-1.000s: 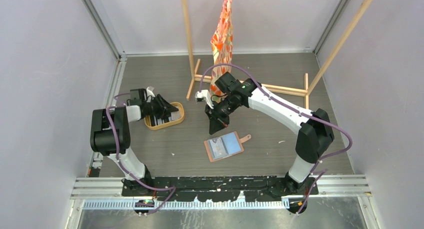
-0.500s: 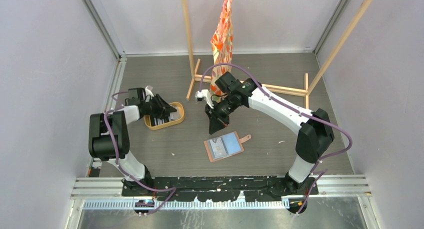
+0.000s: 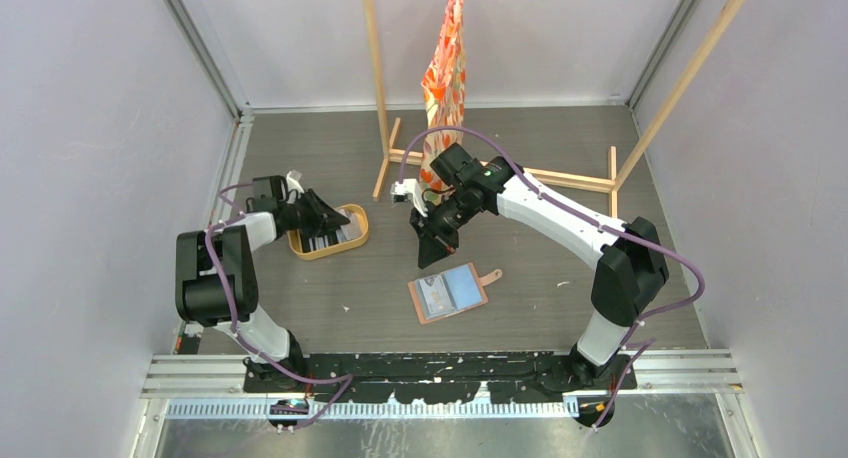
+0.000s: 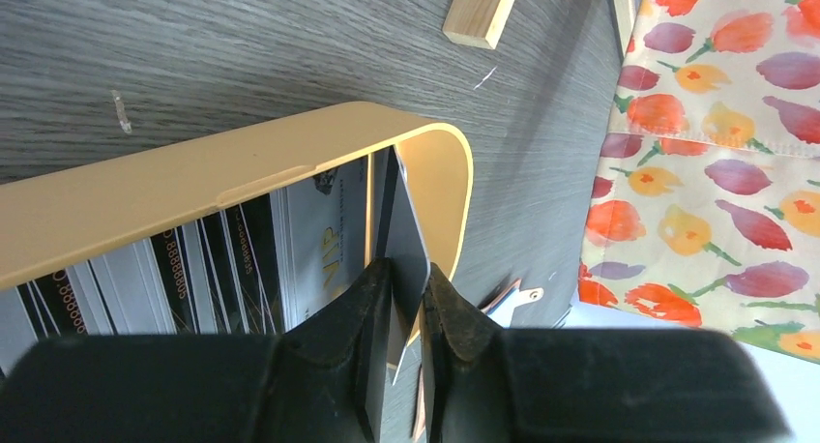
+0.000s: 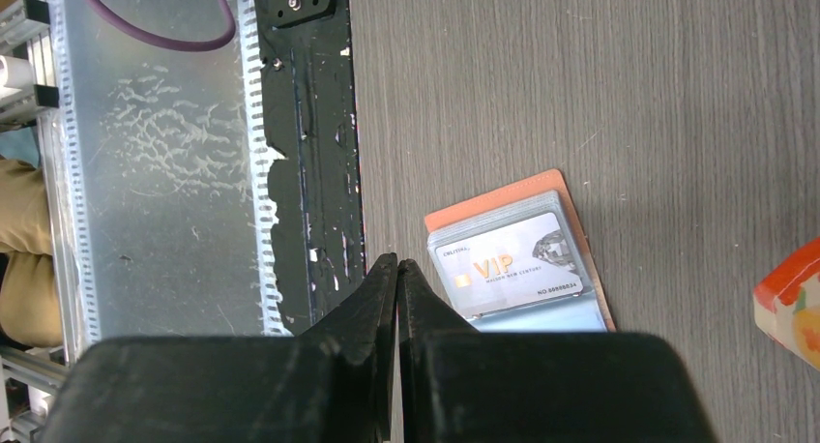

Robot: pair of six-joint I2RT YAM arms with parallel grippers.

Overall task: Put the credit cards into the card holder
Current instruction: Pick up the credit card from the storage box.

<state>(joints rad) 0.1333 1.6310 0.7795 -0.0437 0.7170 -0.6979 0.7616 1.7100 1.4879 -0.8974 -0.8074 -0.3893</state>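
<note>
Well left of the card holder (image 3: pixel 448 292), one oval tray (image 4: pixel 193 187) with a smooth yellow rim keeps several flat plastic credit cards (image 4: pixel 242 269); their exact number I cannot tell. The left hand (image 4: pixel 409 269) is grasping one silver-grey card (image 4: pixel 401 221), which stands on its edge. The right hand (image 5: pixel 396 265), clenched and empty, hangs near the holder's left end. The one leather holder lies open on the tabletop (image 3: pixel 560 308), its long axis left to right, its tab pointing right, with one silver card (image 5: pixel 517 269) inside.

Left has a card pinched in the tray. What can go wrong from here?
The left gripper pinches the silver-grey card by one edge only; it may pivot or slip when lifted. The card stands near the tray rim and might catch there. The shut right gripper hangs near the card holder, possibly crowding the insertion.
</note>
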